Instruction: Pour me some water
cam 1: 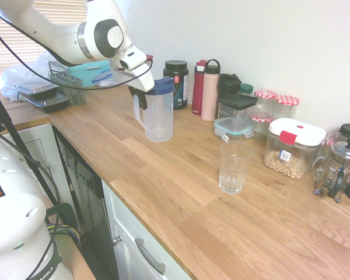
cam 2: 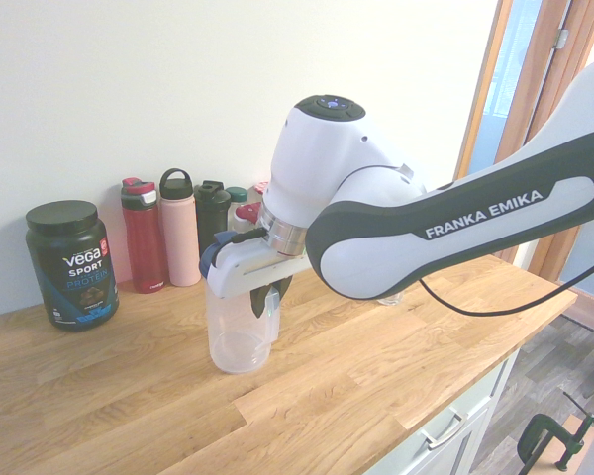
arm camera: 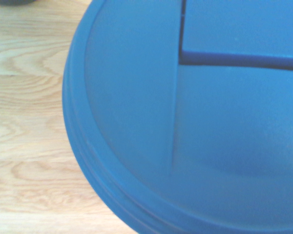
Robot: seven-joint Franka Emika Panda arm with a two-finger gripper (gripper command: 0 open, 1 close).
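Lid [arm camera: 195, 126]: blue, fills wrist view, on clear jug [cam 1: 158, 114].
Gripper [cam 1: 139, 96]: clamped on jug handle.
Glass [cam 1: 234, 167]: upright on worktop [cam 1: 181, 192], apart.

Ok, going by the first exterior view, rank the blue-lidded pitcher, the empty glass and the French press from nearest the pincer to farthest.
1. Blue-lidded pitcher: right at the pincer, which is at its handle.
2. Empty glass: mid-counter, toward the front.
3. French press: at the far right end.
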